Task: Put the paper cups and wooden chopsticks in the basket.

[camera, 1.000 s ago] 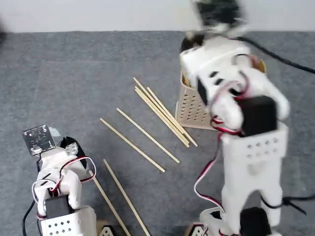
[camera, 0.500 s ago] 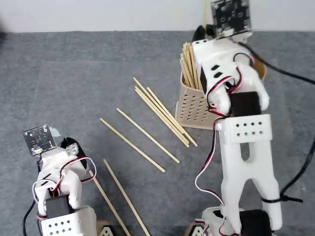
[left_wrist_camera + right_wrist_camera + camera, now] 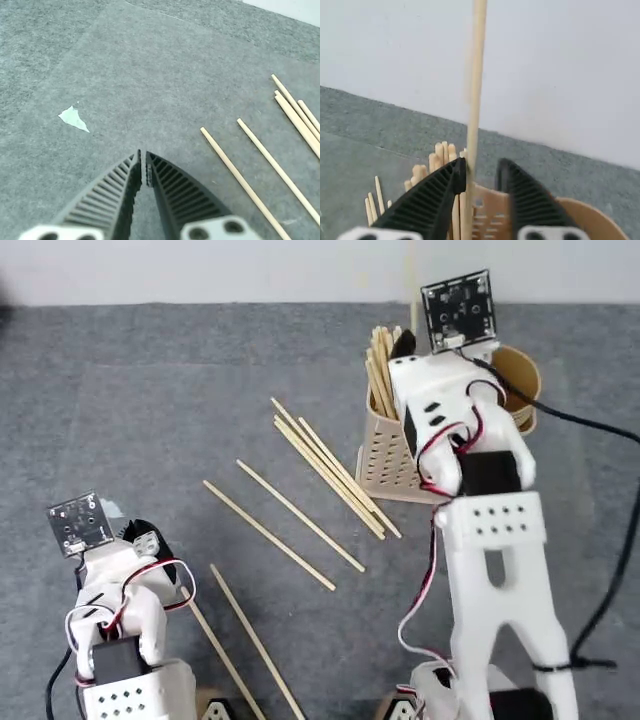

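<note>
The right hand (image 3: 481, 167) is held over the perforated basket (image 3: 385, 465), its jaws set apart with one wooden chopstick (image 3: 476, 75) standing upright between them. The stick is pressed against one jaw only and is not clamped. Its lower end is lost among the bundle of chopsticks (image 3: 383, 370) already standing in the basket, so the step in hand is judged to be the dropping of this stick. A paper cup (image 3: 515, 380) is seen just beyond the arm, close against the basket; whether it sits inside cannot be told. Farther out, a cluster of loose chopsticks (image 3: 330, 470) is laid on the grey surface (image 3: 150, 390) with its near ends just beside the basket wall. Two single sticks (image 3: 300, 515) (image 3: 268, 535) are spread towards the middle, and two more (image 3: 255, 640) are found near the left arm. The left hand (image 3: 142, 152) is held low over the surface with its jaws drawn together on nothing, a scrap of paper (image 3: 74, 119) lying near it. Next, the right hand is likely to be lifted clear of the upright stick and brought down on the cluster beside the basket. That would call for a low, level approach, since the sticks lie flat and touching one another.
</note>
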You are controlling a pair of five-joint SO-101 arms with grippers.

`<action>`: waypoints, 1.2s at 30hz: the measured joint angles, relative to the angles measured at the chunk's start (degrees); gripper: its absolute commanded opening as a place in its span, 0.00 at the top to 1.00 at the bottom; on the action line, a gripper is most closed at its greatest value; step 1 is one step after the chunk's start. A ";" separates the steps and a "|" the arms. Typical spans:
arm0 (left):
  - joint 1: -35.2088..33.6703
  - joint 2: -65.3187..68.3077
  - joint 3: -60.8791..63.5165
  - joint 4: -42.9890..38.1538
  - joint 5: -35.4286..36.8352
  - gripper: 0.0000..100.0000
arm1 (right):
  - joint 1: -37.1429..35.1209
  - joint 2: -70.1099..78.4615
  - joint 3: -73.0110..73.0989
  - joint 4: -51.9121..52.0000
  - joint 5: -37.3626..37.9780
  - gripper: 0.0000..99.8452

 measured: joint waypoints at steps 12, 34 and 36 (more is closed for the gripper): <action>0.00 0.00 0.35 -0.62 0.00 0.99 | -1.67 -18.64 4.04 29.27 -3.25 0.97; -0.35 20.22 -30.33 20.31 -2.73 0.98 | -9.32 -39.91 54.59 18.20 -13.19 0.98; -0.35 28.57 -34.73 21.10 -2.73 0.99 | -9.32 -40.26 57.32 15.82 -15.03 0.98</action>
